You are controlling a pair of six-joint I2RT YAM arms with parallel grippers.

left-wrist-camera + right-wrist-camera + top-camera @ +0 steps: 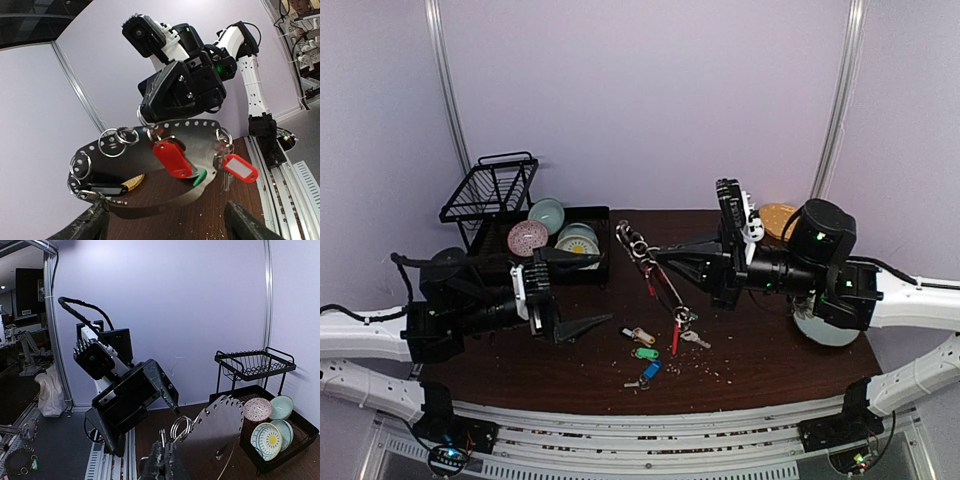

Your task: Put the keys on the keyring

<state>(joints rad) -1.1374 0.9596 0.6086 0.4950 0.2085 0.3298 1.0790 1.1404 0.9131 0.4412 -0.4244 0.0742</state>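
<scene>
The keyring [655, 275] is an open loop of thin dark metal strip with holes round its rim, seen edge-on from above. It carries split rings [117, 140], red-tagged keys [172, 157] and a black-tagged key [102, 189]. My right gripper [662, 258] is shut on its edge and holds it tilted above the table; in the right wrist view the gripper [165, 457] grips the strip beside the rings. My left gripper [605, 290] is open and empty, to the left of the loop. Loose keys lie below: tan tag [640, 335], green tag [645, 353], blue tag [650, 372], and a bare one [695, 340].
A black dish rack [490, 190] stands at the back left over a tray with patterned plates [528, 238] and bowls [548, 212]. An orange disc [778, 218] lies behind the right arm and a white plate [825, 332] under it. Crumbs dot the table.
</scene>
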